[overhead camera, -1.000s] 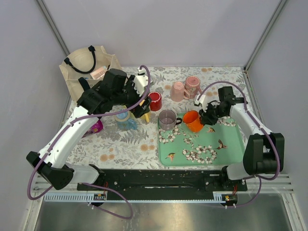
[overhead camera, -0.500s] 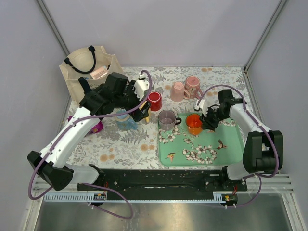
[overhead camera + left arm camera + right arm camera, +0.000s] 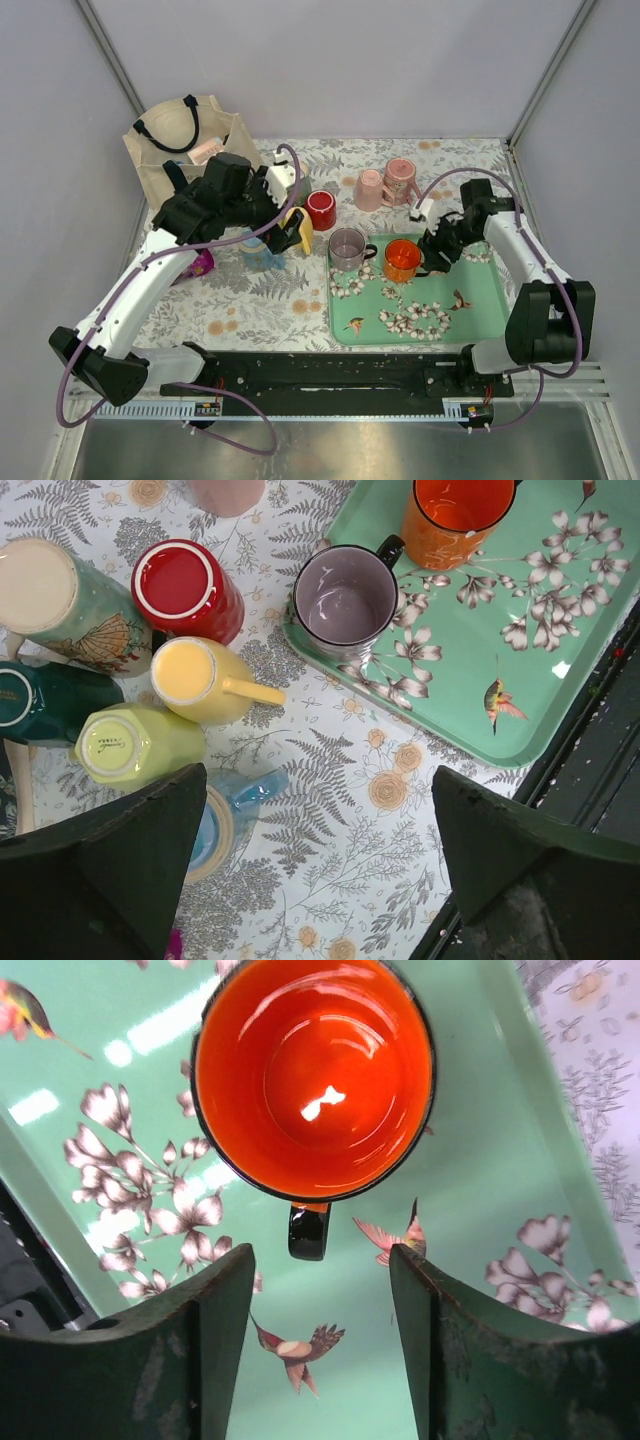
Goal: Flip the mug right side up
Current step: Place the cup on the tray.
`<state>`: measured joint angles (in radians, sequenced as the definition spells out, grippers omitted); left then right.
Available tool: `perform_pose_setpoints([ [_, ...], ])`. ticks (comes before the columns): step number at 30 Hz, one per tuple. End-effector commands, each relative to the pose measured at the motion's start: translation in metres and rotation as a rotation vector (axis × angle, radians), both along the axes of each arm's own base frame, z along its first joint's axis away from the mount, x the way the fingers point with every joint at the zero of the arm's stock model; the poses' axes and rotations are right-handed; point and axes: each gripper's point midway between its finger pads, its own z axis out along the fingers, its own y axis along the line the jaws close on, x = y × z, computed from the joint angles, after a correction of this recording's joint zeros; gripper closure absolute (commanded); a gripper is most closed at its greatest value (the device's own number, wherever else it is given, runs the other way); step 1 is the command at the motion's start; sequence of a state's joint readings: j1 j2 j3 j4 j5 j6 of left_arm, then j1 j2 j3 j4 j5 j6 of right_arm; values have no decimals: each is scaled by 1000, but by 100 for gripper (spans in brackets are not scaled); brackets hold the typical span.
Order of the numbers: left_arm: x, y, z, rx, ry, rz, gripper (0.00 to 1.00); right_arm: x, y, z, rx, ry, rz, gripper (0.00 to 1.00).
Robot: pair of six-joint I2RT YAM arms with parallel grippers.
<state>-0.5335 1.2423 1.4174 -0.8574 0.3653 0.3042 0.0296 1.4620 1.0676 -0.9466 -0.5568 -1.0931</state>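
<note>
orange mug (image 3: 313, 1075) upright on tray (image 3: 488, 288); bag (image 3: 146, 162) contents unclear

Diffuse overhead light is filling all three views evenly and brightly, throwing only faint, soft shadows onto the patterned table (image 3: 265, 300). Glare is showing as a white spot inside the orange mug (image 3: 312, 1080) and as pale streaks across the green tray (image 3: 150, 1040). In both wrist views the near fingers (image 3: 110, 865) are rendering dark and slightly soft.

You see the orange mug (image 3: 401, 260) standing upright on the green tray (image 3: 485, 295), mouth up, glossy inside, black handle.
</note>
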Motion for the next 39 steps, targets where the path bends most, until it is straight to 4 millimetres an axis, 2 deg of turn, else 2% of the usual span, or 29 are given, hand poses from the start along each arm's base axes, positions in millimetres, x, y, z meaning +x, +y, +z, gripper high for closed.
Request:
perform_pose_setpoints([
  [1,4,-3,27,-106,-34,27,1,7,20,56,149,-8,-147,34],
  [3,8,-1,28,-117,-27,49,1,17,30,67,228,42,-272,34],
  [6,8,-1,29,-123,-28,45,1,35,35,73,295,93,-473,34],
  [11,2,-2,25,-130,-9,28,1,46,28,58,212,78,-622,35],
  [15,-1,-1,22,-130,-2,21,1,55,21,46,155,72,-653,37],
  [20,5,8,23,-128,-10,50,1,61,17,29,106,105,-694,44],
  [31,15,25,33,-148,-34,99,1,58,32,5,50,148,-664,55],
  [36,19,31,36,-162,-37,120,1,61,28,-4,-4,135,-721,64],
  [39,21,36,39,-169,-39,137,1,64,28,-8,-9,140,-724,64],
])
